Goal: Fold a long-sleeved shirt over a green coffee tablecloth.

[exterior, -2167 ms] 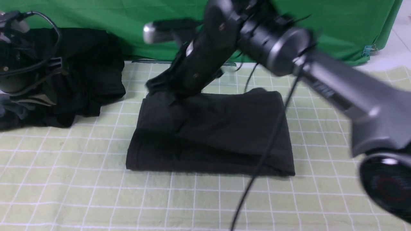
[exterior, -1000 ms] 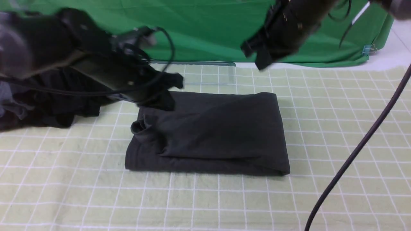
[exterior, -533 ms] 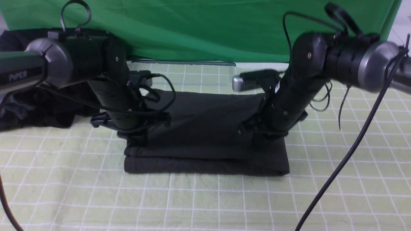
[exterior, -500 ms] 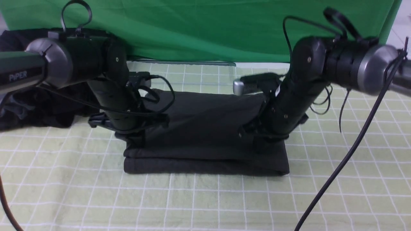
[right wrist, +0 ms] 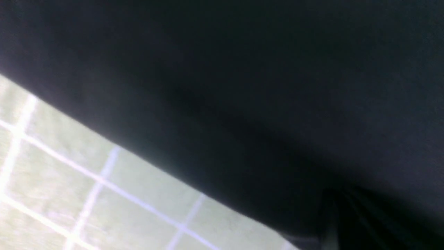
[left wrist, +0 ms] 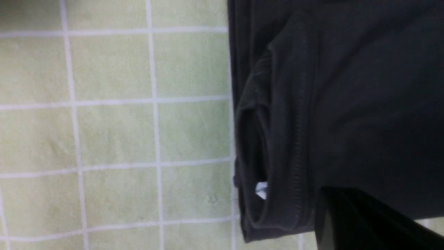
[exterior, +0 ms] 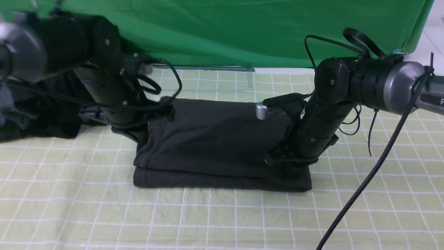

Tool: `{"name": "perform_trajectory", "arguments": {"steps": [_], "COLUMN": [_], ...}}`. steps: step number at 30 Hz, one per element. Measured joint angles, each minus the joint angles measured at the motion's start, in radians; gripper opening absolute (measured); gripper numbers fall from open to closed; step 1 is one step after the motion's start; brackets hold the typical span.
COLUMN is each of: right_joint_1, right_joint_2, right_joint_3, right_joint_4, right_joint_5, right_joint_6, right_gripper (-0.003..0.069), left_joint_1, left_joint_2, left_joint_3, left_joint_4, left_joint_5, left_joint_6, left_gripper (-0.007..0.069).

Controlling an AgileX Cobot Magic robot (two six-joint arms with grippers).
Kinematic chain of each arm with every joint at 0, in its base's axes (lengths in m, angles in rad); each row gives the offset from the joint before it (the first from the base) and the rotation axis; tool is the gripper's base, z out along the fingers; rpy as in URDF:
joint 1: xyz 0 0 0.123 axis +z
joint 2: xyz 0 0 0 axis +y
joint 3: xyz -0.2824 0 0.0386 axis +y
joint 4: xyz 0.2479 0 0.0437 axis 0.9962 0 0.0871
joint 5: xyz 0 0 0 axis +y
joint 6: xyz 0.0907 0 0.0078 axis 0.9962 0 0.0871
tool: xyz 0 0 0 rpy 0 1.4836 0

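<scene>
Your right arm's fingers (exterior: pixel 289 168) press down into the near right corner of the long-sleeved shirt (exterior: pixel 222 139); dark cloth hides them, so you cannot tell whether they grip a fold or only rest on it. Your left arm's fingers (exterior: pixel 140 137) sit at the shirt's opposite, left edge, buried behind a raised fold, and their spread is equally unreadable. Between the two sets of fingers the shirt lies as a folded charcoal rectangle, layers stacked along its near edge. In the left wrist view a curled hem and a small white label (left wrist: pixel 261 189) show at the edge beside the fingers.

Under the fingers and all around the shirt spreads the green coffee tablecloth (exterior: pixel 222 215), pale yellow-green with a white grid, covering the desk. Out past the left fingers lies a heap of black and grey garments (exterior: pixel 38 114). Beyond both arms a plain deep green sheet (exterior: pixel 242 31) hangs as a backdrop, with white floor (exterior: pixel 430 45) at its right end.
</scene>
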Motion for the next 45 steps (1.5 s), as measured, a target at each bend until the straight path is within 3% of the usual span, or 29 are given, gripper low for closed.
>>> {"name": "perform_trajectory", "arguments": {"steps": [11,17,23,31,39,45], "right_joint_1": [0.000,0.000,0.000,0.000,0.000,0.000], "right_joint_2": [-0.001,-0.089,-0.401,-0.887,-1.409,-1.692], "right_joint_3": [0.000,0.006,0.006,0.048,0.465,0.769], "right_joint_4": [-0.035,-0.063,-0.095,-0.117,-0.132,-0.132], "right_joint_5": [0.010,0.014,-0.012,-0.266,-0.596,-0.763], "right_joint_6": [0.021,0.022,0.013,-0.029,-0.082,-0.032], "right_gripper": [0.0006,0.0006,0.0006,0.0006,0.0006,0.0006], "left_joint_1": [0.001,0.002,0.002,0.002,0.002,0.002], "left_joint_2": [0.037,-0.019,-0.309,-0.777,-1.273,-1.482], "left_joint_3": [0.252,0.215,0.168,0.202,0.459,0.627], "left_joint_4": [-0.059,-0.060,-0.062,-0.085,-0.079,-0.077], "left_joint_5": [-0.191,-0.118,-0.078,-0.035,-0.063,-0.088], "left_joint_6": [0.011,0.024,0.042,0.078,0.061,0.046], "left_gripper": [-0.0003,-0.0003,-0.0003,-0.0003,-0.0003,-0.0003]}}
